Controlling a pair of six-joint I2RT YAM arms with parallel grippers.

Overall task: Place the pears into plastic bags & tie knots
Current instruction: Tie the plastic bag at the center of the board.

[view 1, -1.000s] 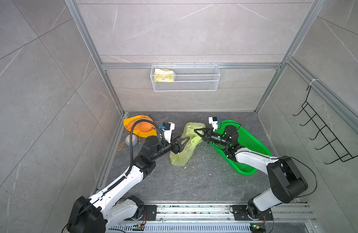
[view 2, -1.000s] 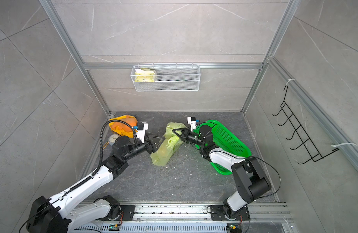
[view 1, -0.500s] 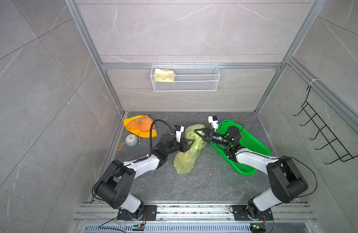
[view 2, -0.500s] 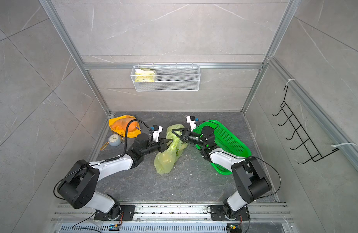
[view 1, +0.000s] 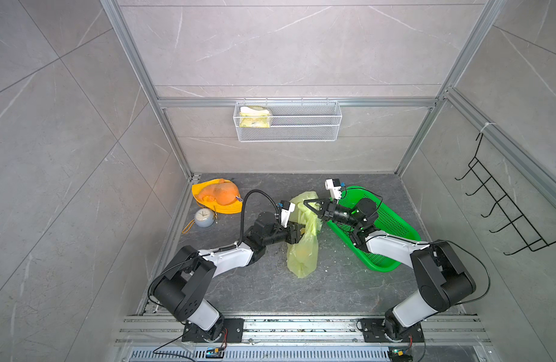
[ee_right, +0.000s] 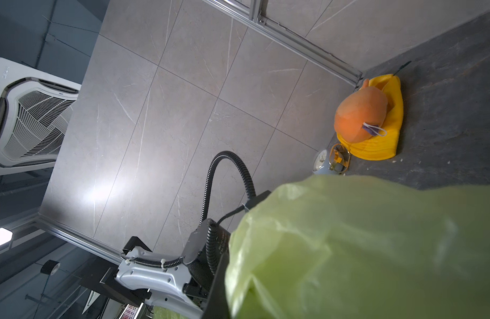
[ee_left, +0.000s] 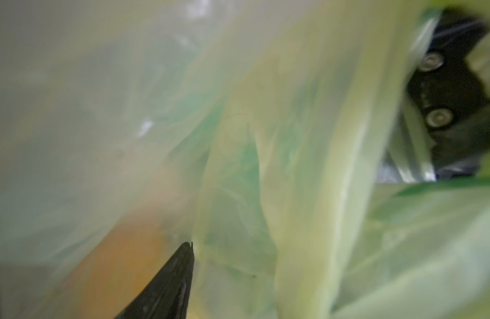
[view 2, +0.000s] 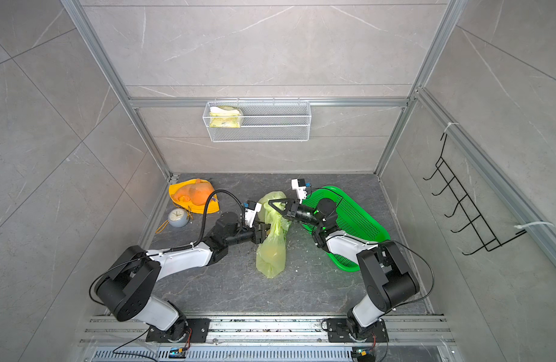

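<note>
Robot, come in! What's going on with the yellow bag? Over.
Right end effector shut on top of plastic bag. Left end effector against its middle, jaws unclear. Orange pear inside. Green basket beside, not blocking.

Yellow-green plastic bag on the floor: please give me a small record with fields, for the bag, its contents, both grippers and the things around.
bag: translucent yellow-green plastic bag, mid-floor, top drawn up, bottom on the dark floor
contents: orange fruit seen through the film; number cannot be told
right gripper: shut on the bag's top
left gripper: against the bag's middle; open or shut unclear
right side: green perforated plastic basket under the right arm
left corner: large orange lump on yellow cloth, grey clock
back wall: white wire basket holding a yellow-and-white packet
</note>
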